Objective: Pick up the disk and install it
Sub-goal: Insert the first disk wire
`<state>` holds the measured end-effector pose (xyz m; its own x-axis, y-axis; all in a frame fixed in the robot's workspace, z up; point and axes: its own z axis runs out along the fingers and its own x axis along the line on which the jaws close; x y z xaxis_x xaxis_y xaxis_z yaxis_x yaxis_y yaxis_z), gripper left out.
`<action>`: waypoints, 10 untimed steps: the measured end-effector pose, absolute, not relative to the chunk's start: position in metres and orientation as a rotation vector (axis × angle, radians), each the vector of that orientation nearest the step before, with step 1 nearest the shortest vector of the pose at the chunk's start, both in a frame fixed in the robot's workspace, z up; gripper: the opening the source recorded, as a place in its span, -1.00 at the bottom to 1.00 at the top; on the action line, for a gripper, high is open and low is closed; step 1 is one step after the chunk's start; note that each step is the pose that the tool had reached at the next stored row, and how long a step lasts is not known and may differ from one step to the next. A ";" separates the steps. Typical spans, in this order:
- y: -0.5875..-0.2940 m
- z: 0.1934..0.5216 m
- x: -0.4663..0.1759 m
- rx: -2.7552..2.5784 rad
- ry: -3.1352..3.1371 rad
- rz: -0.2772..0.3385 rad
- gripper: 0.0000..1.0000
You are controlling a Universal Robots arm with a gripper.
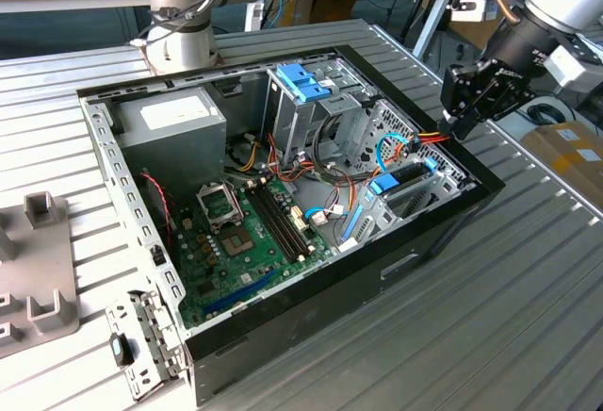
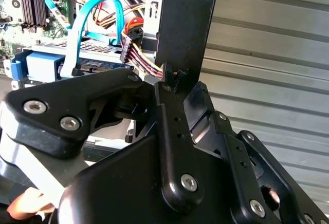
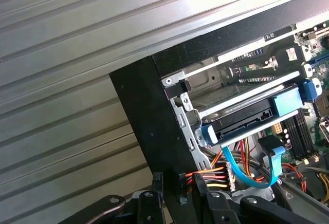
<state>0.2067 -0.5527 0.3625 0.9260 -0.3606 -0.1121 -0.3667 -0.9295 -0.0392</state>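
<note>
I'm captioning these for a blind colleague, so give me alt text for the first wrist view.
The disk, edged in a blue frame, sits in a metal bay at the corner of an open black computer case, with a blue cable and a red, yellow and black wire bundle just beside it. The black gripper hangs at the case's corner, over a ribbed metal table.

Arm (image 1: 556, 1), upper right of the exterior view: pale grey tube segment ending in a black wrist block. Gripper (image 1: 464, 119) below it is mostly matte black, angular, built from linked plates.

Second wrist view, lower half of the frame: black finger links (image 2: 175, 131) with rounded ends, silver hex-socket screws at the pivots, small holes in a row down the central bar. A light grey mounting piece (image 2: 20, 152) sits at lower left.

First wrist view, bottom edge: black link ends (image 3: 149, 206) with silver pivot screws.
</note>
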 end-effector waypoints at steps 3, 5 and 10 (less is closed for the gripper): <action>-0.553 0.362 0.207 -3.025 0.571 0.159 -0.28; -0.553 0.362 0.207 -3.025 0.571 0.159 -0.28; -0.553 0.362 0.207 -3.025 0.571 0.159 -0.57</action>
